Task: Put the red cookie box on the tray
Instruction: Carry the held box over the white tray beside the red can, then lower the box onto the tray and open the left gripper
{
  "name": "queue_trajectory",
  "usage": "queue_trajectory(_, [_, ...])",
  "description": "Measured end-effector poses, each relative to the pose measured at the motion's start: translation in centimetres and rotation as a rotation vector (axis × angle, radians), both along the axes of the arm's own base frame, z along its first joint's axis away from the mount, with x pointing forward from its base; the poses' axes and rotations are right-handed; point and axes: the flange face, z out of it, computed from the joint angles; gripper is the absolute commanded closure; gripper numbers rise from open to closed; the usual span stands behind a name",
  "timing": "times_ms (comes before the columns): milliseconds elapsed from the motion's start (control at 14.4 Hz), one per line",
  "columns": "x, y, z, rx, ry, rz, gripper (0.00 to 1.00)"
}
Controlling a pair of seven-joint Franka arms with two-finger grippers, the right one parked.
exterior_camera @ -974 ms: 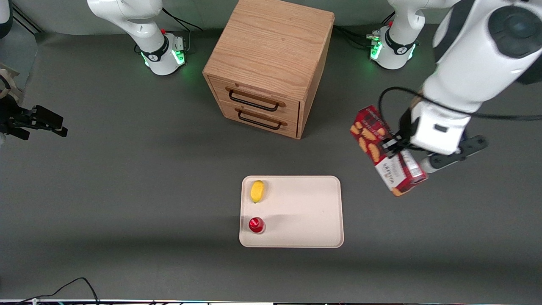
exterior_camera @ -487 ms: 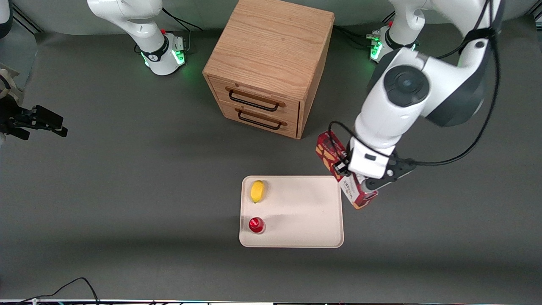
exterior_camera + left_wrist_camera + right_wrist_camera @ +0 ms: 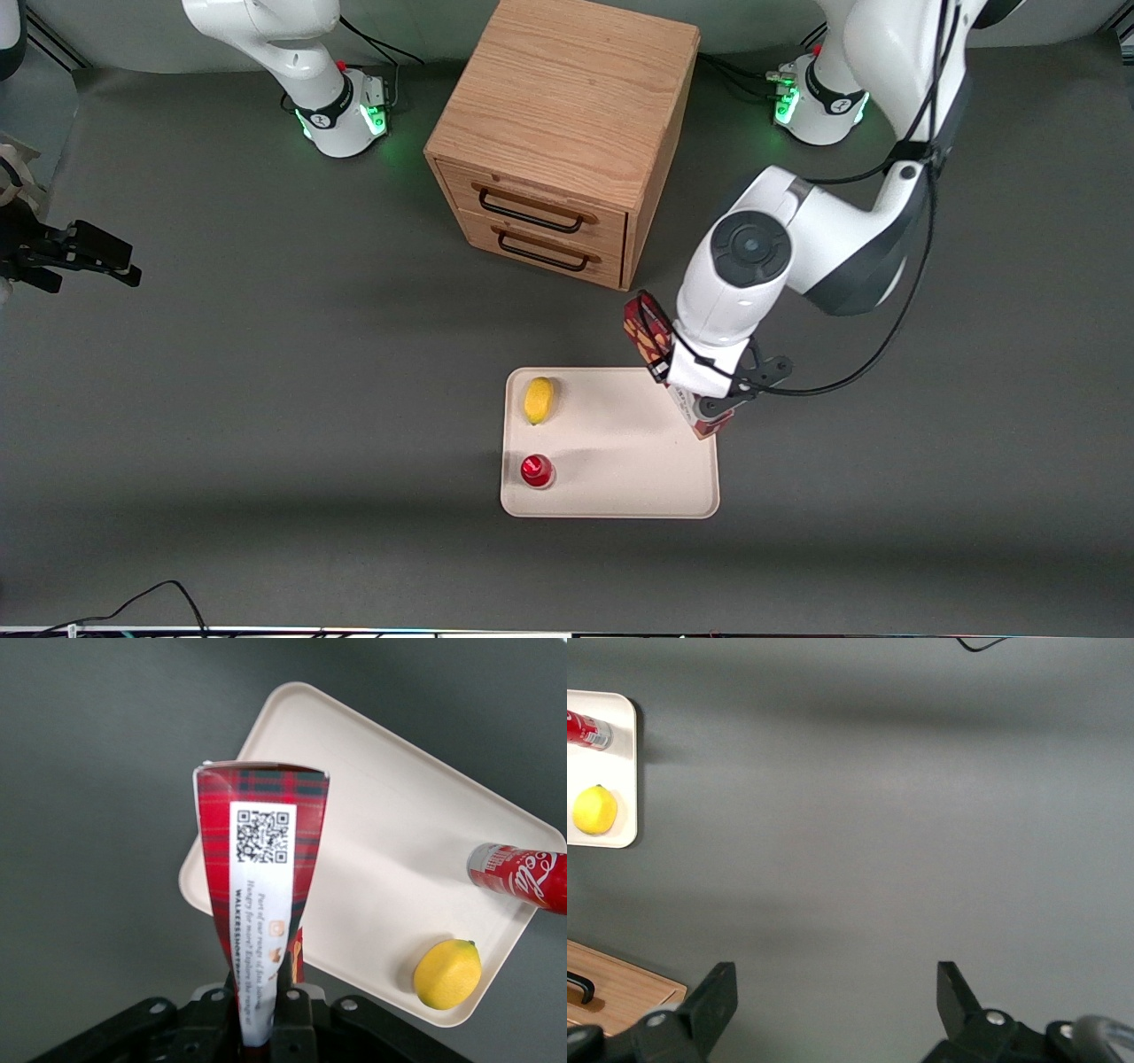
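White arm (image 3: 797,239) with grey joints; black cables; black hand (image 3: 266,1010).

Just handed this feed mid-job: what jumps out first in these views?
The gripper is shut on the red cookie box, holding it in the air over the tray at the corner nearest the wooden drawer cabinet. A lemon and a red can already sit on the tray, along the edge toward the parked arm's end of the table.
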Motion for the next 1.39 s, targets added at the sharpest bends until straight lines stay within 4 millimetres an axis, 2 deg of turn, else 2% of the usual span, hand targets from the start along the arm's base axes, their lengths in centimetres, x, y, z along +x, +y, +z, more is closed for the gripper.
queue_trajectory(348, [0.4,-1.3,-3.9,-0.022,0.007,-0.009,1.00])
queue_trajectory(626, [1.1,-1.5,-6.6,-0.043,0.001,-0.003,1.00])
queue_trajectory(835, [1.5,-1.2,-7.6,-0.048,-0.004,0.006,1.00])
queue_trajectory(1043, [3.0,-0.2,-8.2,-0.074,-0.062,0.031,1.00])
queue_trajectory(1391, [3.7,0.3,-12.2,-0.079,-0.064,0.046,1.00])
